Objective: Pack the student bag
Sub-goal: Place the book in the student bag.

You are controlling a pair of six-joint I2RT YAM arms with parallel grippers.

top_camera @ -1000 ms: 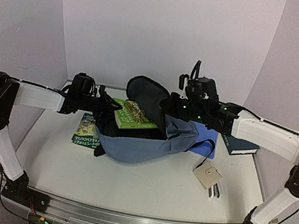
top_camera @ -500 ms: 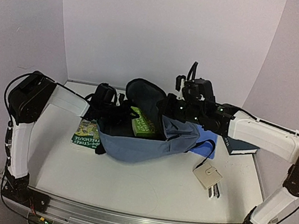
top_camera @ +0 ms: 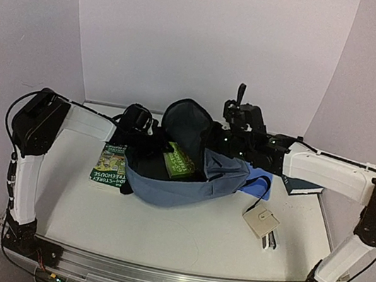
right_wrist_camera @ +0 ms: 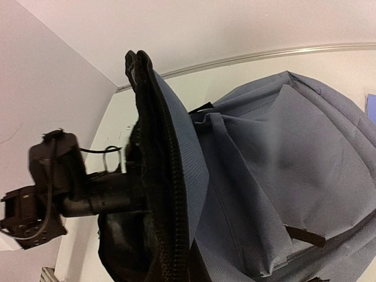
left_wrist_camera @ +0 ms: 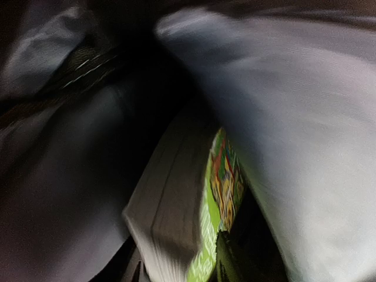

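Left pincer (top_camera: 157, 154): sunk into the mouth of the student bag (top_camera: 181, 186), right at a green book (top_camera: 180, 160). Its own view is smeared, so I cannot tell whether it grasps the book or has released it.
Green book: tilted, lower end inside the opening, cover partly showing above the rim. Judged partway in, not seated.
Right pincer (top_camera: 215, 144): clenched on the bag's zip-edged flap (right_wrist_camera: 170, 176) and raised off the surface (top_camera: 179, 240). Judged purpose: to hold the mouth wide so the book has a clear way in.
Flap: stands upright, dark lining toward the opening, zipper running along its edge.
Student bag: slate-blue, slumped at the middle of the surface, nearer the far edge than the near one.
Treehouse paperback (top_camera: 108, 164): flat toward the left edge, its right side touching or tucked under the bag. Judged waiting its turn.
Bright-blue notebook (top_camera: 261, 185): flat on the bag's right, partly beneath it.
Dark book (top_camera: 302, 186): toward the right edge, below the right forearm.
Beige wallet (top_camera: 261, 222): toward the near right corner, apart from the bag.
Step in hand (judged): loading the first book.
Risk (judged): the book catching on the soft rim, or the flap sagging if the clamp slips.
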